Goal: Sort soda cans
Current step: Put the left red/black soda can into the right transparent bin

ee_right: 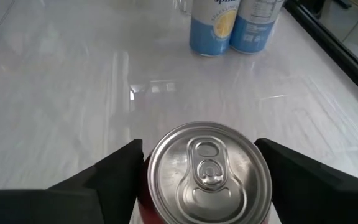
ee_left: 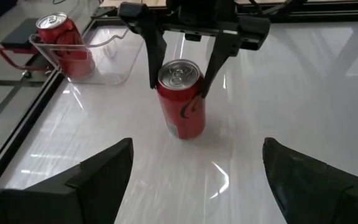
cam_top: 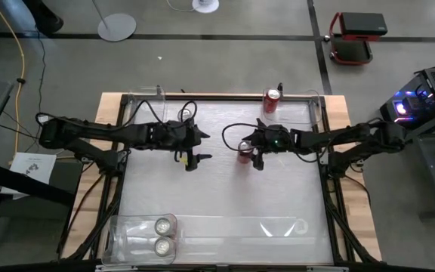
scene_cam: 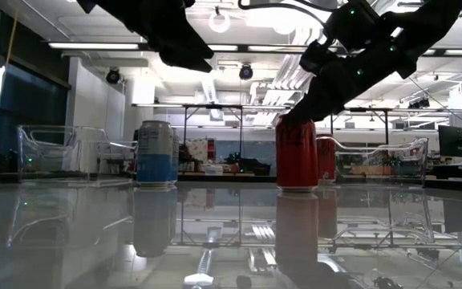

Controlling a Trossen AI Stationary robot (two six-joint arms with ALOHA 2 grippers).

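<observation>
A red soda can [cam_top: 244, 150] stands upright on the glossy table's middle. My right gripper [cam_top: 249, 151] is shut on it; the can also shows in the left wrist view [ee_left: 182, 102] and the right wrist view [ee_right: 207, 171]. My left gripper [cam_top: 193, 155] hangs wide open and empty just left of it, its fingers facing the can [ee_left: 194, 162]. A second red can [cam_top: 271, 100] stands in a clear bin at the far right. Two silver-topped, blue-labelled cans [cam_top: 161, 235] stand in a clear bin at the near left. My right gripper pinches the red can between its two fingers [ee_left: 155, 59], on opposite sides of its wall just below the top rim [ee_left: 199, 93]. The fingers slant down from above and from the table's right. The can stands upright with its base on the table.
Clear plastic bins stand at the table's corners: far left [cam_top: 143, 104], far right [cam_top: 312, 106], near left [cam_top: 127, 236] and near right [cam_top: 278, 227]. The table's middle between my arms and the near bins is bare. Cables trail along both arms.
</observation>
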